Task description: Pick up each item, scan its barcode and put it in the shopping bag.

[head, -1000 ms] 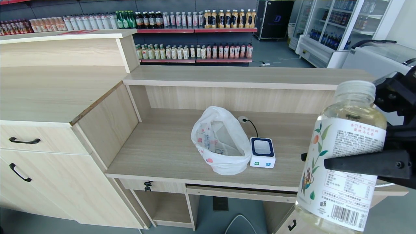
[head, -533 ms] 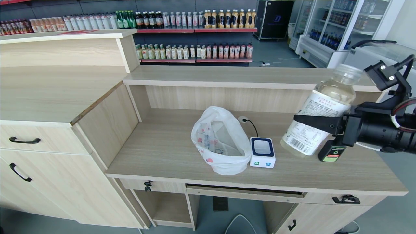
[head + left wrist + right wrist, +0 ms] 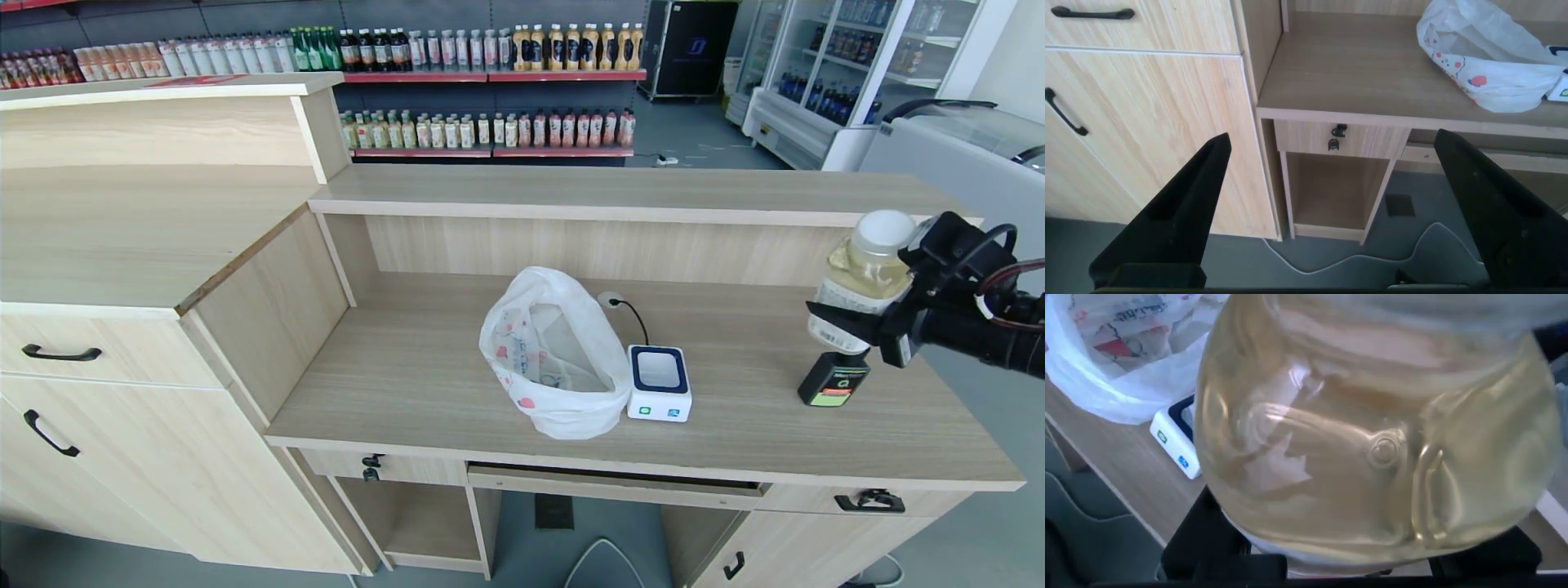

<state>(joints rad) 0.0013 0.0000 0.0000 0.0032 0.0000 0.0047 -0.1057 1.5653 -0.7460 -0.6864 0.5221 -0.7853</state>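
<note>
L gripper (image 3: 1331, 140) is held high before the counter's (image 3: 408, 384) left front corner, by the drawers. Its fingers (image 3: 1184, 212) are wide apart w/ nothing btwn them. Shopping bag (image 3: 555, 359) stands mid-counter, nearer the front edge: white plastic w/ small red & blue print, mouth open. Scanner (image 3: 659, 382) sits just beside the bag's right side, a white box w/ a dark-framed window on top; its cable runs toward the back. Bottle (image 3: 861, 273) is held in the air over the counter's right end, tilted a bit. It's clear plastic w/ pale yellow drink, white cap & white label round the middle; label print too small to read. R gripper (image 3: 845, 318) is clamped on it at label height. Just below, a small black box (image 3: 833, 384) w/ green & red label stands on the counter; writing not legible.
</note>
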